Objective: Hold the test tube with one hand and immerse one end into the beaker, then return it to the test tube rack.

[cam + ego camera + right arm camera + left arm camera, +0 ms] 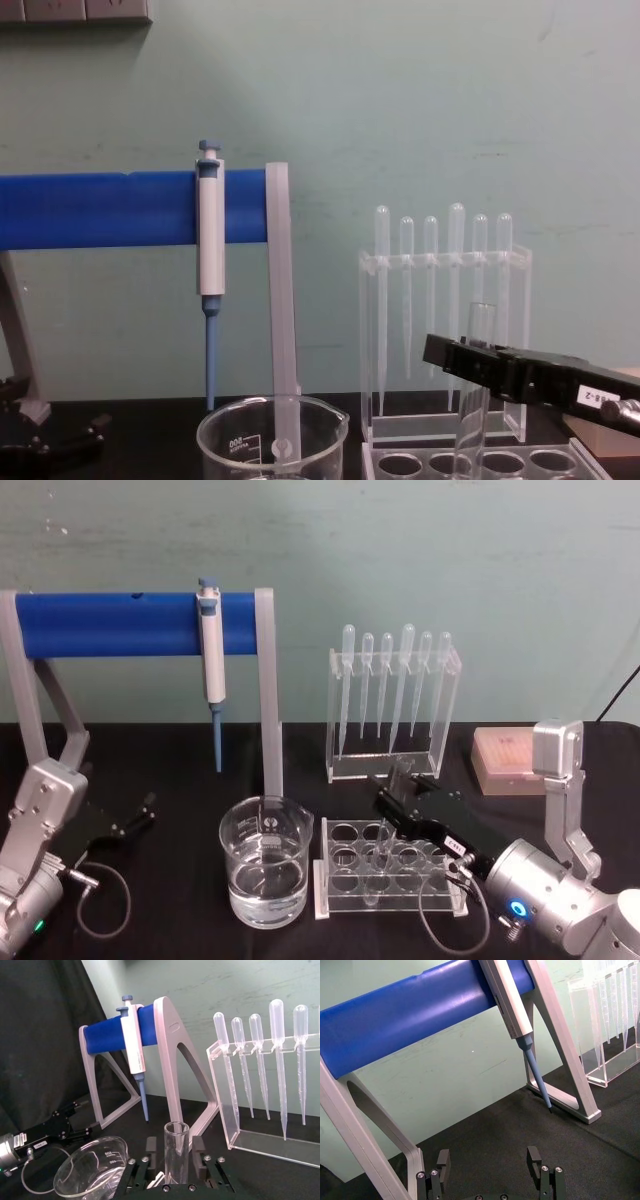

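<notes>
1. My left gripper (489,1161) lies parked on the black table (170,780) at the far left, its fingers apart and holding nothing.
2. The beaker (240,855) stands just left of the rack, part-filled with clear liquid (265,892). A white scale (107,1154) is printed on the glass. One figure may be 200, but I can't be sure.
3. My right gripper (175,1155) is closing around the test tube (176,1135). The tube stands upright, its lower end down in a hole of the test tube rack (325,882).
4. I judge this a rack-end step, the pick-up. Once the tube is gripped, the next move calls for a straight lift clear of the hole, a short carry left over the beaker, then a gentle descent.
5. A small white label (590,400) sits on my right gripper's body, and I cannot read it.
</notes>
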Controlling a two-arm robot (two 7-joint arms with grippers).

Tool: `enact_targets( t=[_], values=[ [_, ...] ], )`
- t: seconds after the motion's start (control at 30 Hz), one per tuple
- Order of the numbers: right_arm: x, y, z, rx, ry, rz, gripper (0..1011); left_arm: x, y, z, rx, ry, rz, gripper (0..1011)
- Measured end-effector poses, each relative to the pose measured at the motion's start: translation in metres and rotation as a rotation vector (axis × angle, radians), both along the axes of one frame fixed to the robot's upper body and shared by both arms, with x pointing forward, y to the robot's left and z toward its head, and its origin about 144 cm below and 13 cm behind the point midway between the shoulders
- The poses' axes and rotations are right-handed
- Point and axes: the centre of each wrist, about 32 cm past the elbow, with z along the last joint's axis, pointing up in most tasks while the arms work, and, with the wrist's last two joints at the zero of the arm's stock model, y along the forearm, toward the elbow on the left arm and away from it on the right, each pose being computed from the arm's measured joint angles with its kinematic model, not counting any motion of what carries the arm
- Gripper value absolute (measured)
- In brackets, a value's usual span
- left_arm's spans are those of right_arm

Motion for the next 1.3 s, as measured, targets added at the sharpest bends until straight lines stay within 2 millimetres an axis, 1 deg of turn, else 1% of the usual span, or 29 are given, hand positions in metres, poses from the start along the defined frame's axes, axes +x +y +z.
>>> enact_targets(
  t=[0.07,0.1,0.17,0.2,0.3,0.7,0.9,1.3],
  values=[
    [0.0,0.0,0.0,0.001,0.0,-0.001,418,0.0,0.0,0.0,0.0,0.0,0.0,1000],
    [-0.001,0.0,0.0,0.001,-0.001,-0.001,373,0.0,0.0,0.0,0.0,0.0,0.0,1000],
    [-0.001,0.0,0.0,0.001,-0.001,-0.002,330,0.0,0.0,0.0,0.0,0.0,0.0,1000],
    [-0.001,-0.001,0.0,0.001,-0.002,-0.003,273,0.0,0.0,0.0,0.0,0.0,0.0,1000],
    [-0.001,-0.001,0.0,0.001,-0.005,-0.004,228,0.0,0.0,0.0,0.0,0.0,0.0,1000],
    [-0.003,-0.002,0.004,-0.015,-0.032,-0.009,225,0.0,0.0,0.0,0.0,0.0,0.0,1000],
    [-0.008,0.001,0.014,-0.048,-0.089,0.005,225,0.0,0.0,0.0,0.0,0.0,0.0,1000],
    [-0.014,0.005,0.041,-0.103,-0.192,0.039,225,0.0,0.0,0.0,0.0,0.0,0.0,1000]
  ],
)
